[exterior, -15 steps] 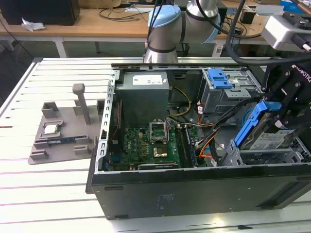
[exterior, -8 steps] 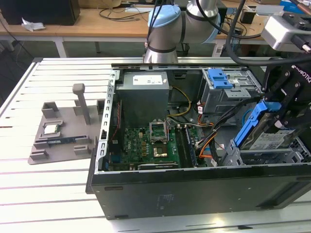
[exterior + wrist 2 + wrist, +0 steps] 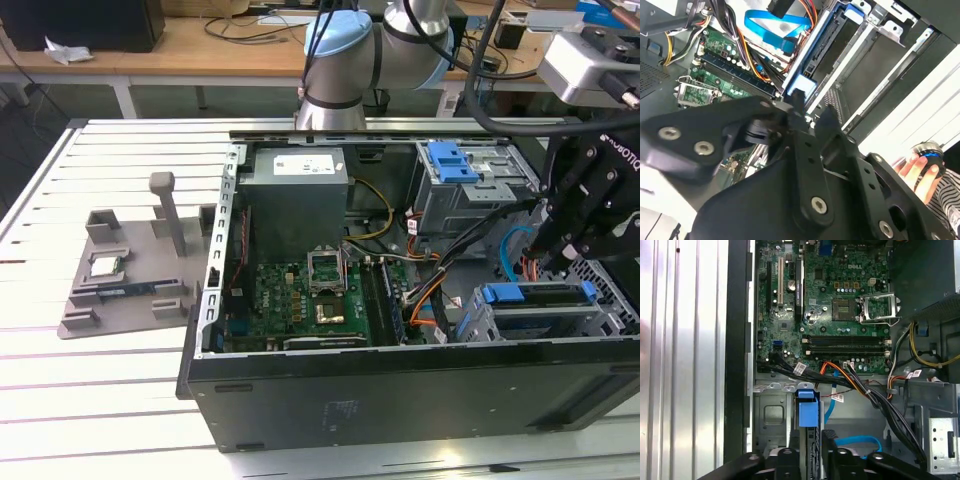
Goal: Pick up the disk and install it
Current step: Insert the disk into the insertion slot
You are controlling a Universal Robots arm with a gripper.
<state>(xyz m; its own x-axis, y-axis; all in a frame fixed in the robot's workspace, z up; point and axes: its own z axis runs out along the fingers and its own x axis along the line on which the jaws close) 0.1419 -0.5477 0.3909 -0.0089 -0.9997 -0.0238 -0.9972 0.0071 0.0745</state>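
Note:
The disk (image 3: 538,296) stands on edge in the metal cage (image 3: 478,325) at the front corner of the open computer case, on the exterior view's right, its blue bracket along the top. My gripper (image 3: 545,262) hangs right over it. In the first wrist view the disk's blue bracket tab (image 3: 807,410) sticks out past my gripper (image 3: 811,452), whose two black fingers flank the disk's edge and are still closing on it. In the second wrist view the disk's blue edge (image 3: 812,60) runs away from my gripper (image 3: 811,107) along the cage.
The case holds a green motherboard (image 3: 300,295), a grey power supply (image 3: 297,200), a second cage with a blue latch (image 3: 447,160), and orange, black and blue cables (image 3: 855,382) beside the disk. A grey fixture (image 3: 120,285) lies on the table. A person's hand (image 3: 920,167) grips a controller.

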